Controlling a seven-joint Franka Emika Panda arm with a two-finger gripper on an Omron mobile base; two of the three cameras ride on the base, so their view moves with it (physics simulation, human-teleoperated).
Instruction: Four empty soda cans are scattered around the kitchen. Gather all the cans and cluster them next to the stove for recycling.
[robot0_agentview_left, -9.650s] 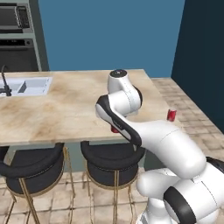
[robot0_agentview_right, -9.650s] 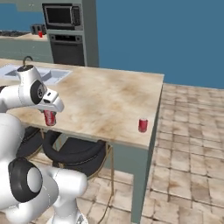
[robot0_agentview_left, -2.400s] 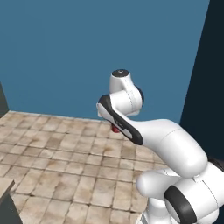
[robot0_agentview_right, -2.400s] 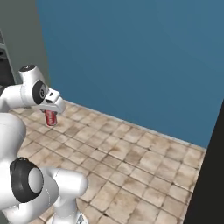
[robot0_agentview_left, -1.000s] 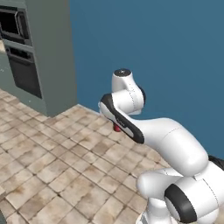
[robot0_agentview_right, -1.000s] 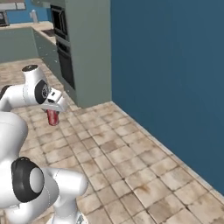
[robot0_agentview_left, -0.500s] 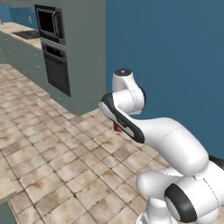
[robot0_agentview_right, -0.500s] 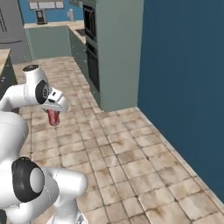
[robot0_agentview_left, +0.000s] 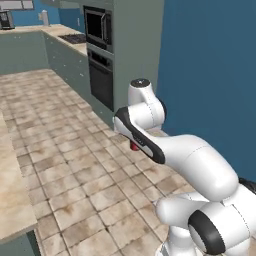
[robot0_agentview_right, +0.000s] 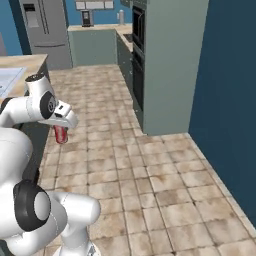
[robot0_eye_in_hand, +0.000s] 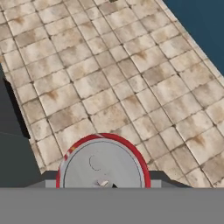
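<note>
My gripper (robot0_agentview_right: 61, 130) is shut on a red soda can (robot0_agentview_right: 61, 135), held upright above the tan tiled floor, close in front of my base. In the hand view the can's silvery top with its red rim (robot0_eye_in_hand: 103, 166) sits between the fingertips. In the left base view a red sliver of the can (robot0_agentview_left: 134, 147) peeks from under the arm. The stove (robot0_agentview_left: 74, 38) is a dark cooktop on the far counter, beyond the oven column and well away from the gripper.
A grey-green tall cabinet holds a microwave (robot0_agentview_left: 99, 24) and a wall oven (robot0_agentview_left: 101, 80). A fridge (robot0_agentview_right: 44, 30) stands at the back. A beige counter corner (robot0_agentview_left: 12, 200) is at my left, and the blue wall (robot0_agentview_right: 230, 100) is at my right. Open floor lies ahead.
The whole picture has shifted because the base is moving: the oven column and far counters have slid closer and toward the centre. The arm keeps the same pose with the can in its grip.
</note>
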